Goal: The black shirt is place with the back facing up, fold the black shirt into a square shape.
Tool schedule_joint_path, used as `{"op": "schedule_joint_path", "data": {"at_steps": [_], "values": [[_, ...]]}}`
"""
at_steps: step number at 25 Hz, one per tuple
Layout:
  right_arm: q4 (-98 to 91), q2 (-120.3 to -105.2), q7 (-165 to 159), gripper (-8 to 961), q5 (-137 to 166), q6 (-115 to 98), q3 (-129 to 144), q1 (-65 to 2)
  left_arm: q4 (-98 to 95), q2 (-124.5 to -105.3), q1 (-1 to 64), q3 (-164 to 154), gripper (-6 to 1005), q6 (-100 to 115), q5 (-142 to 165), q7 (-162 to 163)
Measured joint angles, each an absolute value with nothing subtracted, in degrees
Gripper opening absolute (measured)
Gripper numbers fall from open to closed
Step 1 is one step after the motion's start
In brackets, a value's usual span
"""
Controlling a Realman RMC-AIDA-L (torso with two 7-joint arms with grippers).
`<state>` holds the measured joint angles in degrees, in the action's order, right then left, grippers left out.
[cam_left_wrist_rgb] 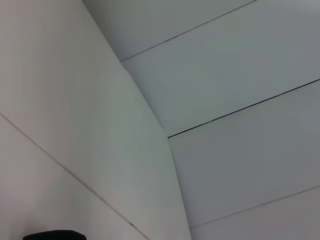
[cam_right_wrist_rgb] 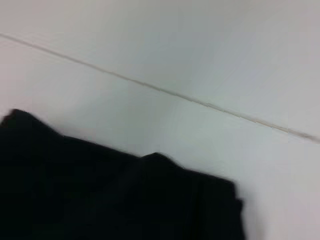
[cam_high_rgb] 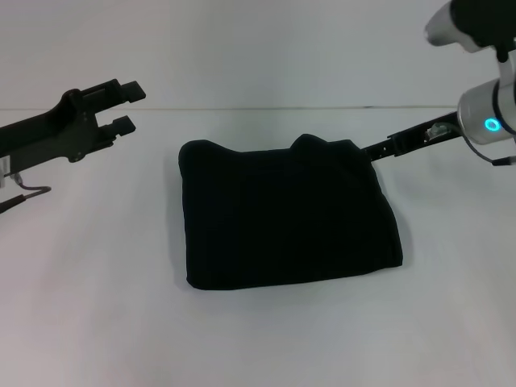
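Shirt (cam_high_rgb: 286, 214) lies folded on table (cam_high_rgb: 89, 322), roughly mid-table, slightly right of centre in head view; a small bump of fabric sticks up along its far edge. Left gripper (cam_high_rgb: 125, 105) hangs above table, far-left of shirt, well apart from it, fingers spread w/ gap between, pointing toward centre. Right gripper (cam_high_rgb: 375, 150) hovers open above table at shirt's far-right corner, just beside or touching the fabric, can't tell which; its arm runs off to the right. Wall (cam_high_rgb: 258, 48) stands behind table's far edge. Right wrist view: shirt (cam_right_wrist_rgb: 115, 195) near side, table beyond.
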<state>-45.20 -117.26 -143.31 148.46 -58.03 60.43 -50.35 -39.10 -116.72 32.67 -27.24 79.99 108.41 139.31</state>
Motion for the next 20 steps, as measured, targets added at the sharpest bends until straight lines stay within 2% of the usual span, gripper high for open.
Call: {"op": "schedule_joint_path", "data": {"at_steps": [8,20], "values": [[-34.13,-114.98,-141.95,892,140.57,-61.61,55.2,-52.41,-39.11,-116.76,32.42,-27.25,720,80.37,107.62,138.7],[-28.93,-114.92,-142.29,892,136.03,-61.19,51.84,-52.6,-38.72,-117.1,32.41,-27.24,720,80.15,106.82,138.37]]}}
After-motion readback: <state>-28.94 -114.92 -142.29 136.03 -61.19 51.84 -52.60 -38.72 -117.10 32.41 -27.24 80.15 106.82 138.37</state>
